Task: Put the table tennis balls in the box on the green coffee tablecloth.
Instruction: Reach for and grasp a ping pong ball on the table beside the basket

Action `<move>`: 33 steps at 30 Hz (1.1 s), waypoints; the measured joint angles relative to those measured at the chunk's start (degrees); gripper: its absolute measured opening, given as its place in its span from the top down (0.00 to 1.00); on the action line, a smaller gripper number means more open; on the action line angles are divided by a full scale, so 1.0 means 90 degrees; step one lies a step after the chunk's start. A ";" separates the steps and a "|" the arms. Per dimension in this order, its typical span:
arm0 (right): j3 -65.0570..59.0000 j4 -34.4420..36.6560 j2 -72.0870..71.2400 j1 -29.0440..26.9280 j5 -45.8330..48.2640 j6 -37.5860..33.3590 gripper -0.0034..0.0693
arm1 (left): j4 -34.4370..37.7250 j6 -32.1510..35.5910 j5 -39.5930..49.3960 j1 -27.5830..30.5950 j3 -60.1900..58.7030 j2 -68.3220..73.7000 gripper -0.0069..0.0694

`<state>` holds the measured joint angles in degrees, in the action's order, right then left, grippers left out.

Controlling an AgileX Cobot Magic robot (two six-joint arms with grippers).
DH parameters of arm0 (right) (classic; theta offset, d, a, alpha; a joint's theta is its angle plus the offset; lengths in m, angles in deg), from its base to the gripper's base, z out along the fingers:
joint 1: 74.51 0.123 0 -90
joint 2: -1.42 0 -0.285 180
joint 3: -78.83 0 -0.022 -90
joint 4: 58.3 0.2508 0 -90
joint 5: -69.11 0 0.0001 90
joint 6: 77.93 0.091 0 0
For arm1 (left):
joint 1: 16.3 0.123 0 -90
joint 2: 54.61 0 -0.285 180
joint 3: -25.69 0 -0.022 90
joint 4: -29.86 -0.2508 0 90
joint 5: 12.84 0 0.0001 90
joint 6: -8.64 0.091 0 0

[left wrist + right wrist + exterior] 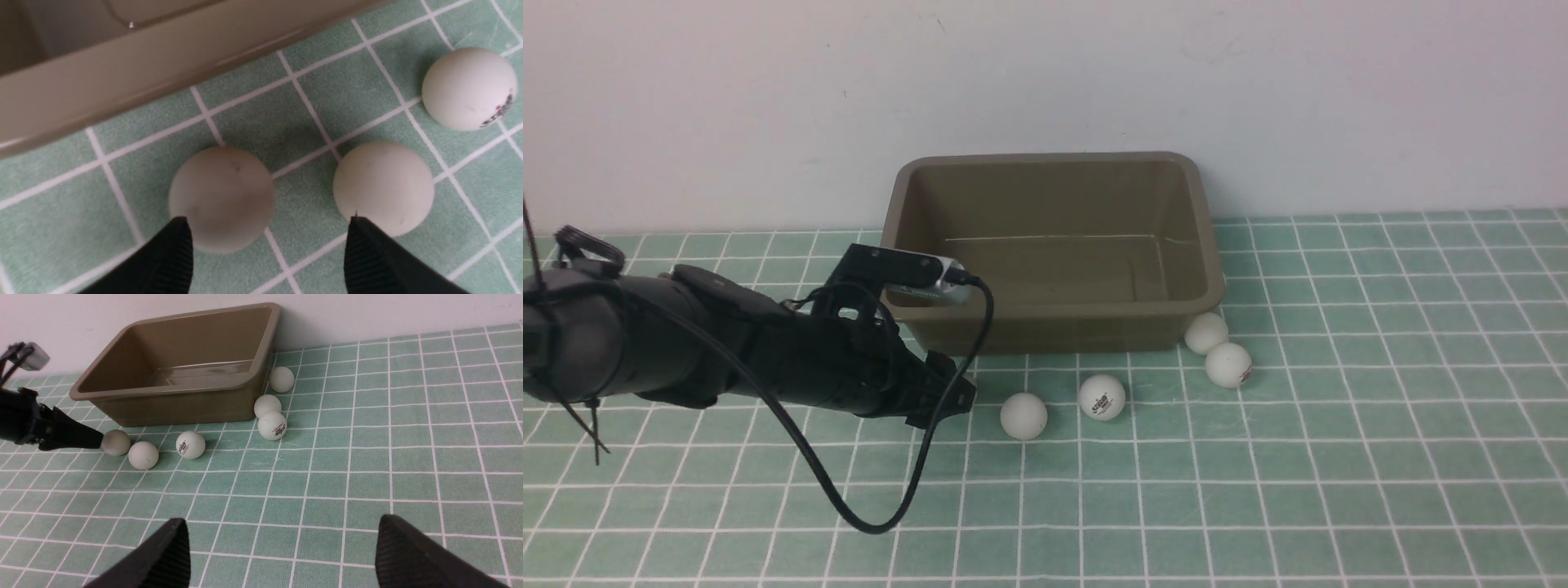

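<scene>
Front view: one box, olive-brown plastic, rectangular, corners rounded, rim rolled; stands upright, open side up, on the green coffee tablecloth, a mint-green cloth with a white grid. Behind it, one pale wall.

Table tennis balls, white, six in all, each on the cloth outside the box. Item one, nearest my left pincer: a plain ball, in front of the box, mostly hidden by my pincer in the front view. Item two: another plain ball, near the first and apart from it. Item three: a ball with dark print, farther to the right. Items four and five: a pair by the box's front right corner, one ball close to the wall of the box, one printed ball just in front of it. Item six, seen from my right wrist: a ball beside the box's right end.

Left pincer: fingers apart, low over the cloth, holding nothing; contact with the first ball I cannot tell. Right pincer: fingers wide apart, nothing between them.
</scene>
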<state>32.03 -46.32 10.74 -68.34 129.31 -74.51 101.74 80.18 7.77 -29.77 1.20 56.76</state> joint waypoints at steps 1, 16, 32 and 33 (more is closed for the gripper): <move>0.0000 0.0000 0.0000 0.0000 -0.0009 0.0000 0.20 | 0.0078 0.0150 -0.0230 -0.0123 0.0000 0.0054 0.32; 0.0000 -0.0023 0.0000 0.0000 -0.0045 0.0000 0.20 | 0.1048 0.0966 -0.1317 -0.0542 0.0063 0.0471 0.32; 0.0000 -0.0187 0.0000 0.0000 -0.0049 -0.0007 0.20 | 0.2423 0.2104 -0.0947 -0.0542 0.0261 0.0614 0.32; 0.0000 -0.0187 0.0000 0.0000 -0.0049 -0.0007 0.20 | 0.2414 0.2103 -0.0917 -0.0542 0.0261 0.0614 0.32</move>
<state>32.03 -48.00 10.74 -68.34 128.86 -74.57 123.46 99.11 -0.48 -34.65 3.55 62.29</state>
